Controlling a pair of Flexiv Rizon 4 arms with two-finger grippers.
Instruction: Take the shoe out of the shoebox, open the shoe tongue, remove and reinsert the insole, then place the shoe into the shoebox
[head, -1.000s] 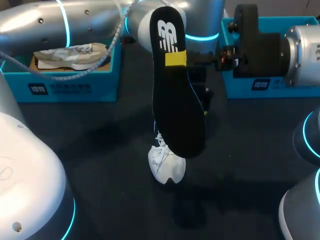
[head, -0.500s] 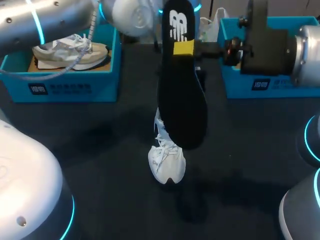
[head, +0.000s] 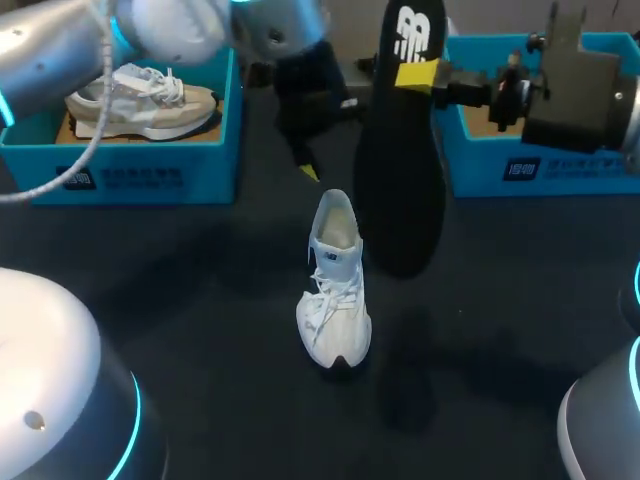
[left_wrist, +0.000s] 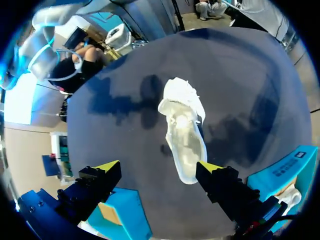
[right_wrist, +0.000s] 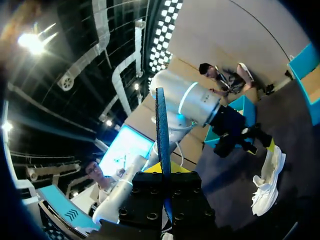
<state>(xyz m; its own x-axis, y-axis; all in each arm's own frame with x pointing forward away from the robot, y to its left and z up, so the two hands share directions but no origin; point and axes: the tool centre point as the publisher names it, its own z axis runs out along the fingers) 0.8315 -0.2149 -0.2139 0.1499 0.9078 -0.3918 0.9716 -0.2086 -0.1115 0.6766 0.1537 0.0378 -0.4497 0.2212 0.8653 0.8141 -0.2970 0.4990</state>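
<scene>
White shoe (head: 335, 290) stands upright on the dark table (head: 200, 330) at centre frame, toe toward the lower edge, clear of both blue shoeboxes (head: 130, 180). Right gripper (head: 418, 74), upper right of centre, is clamped on the black insole (head: 400, 180), which hangs just right of the shoe. Left gripper (left_wrist: 157, 167), upper centre, has its fingers spread wide and holds nothing.

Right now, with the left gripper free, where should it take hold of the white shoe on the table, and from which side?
Probably the heel collar, coming from above. The white shoe stands on its sole with the opening facing up, and its heel end is nearest the open left gripper. Put one finger inside and one behind the heel.
</scene>
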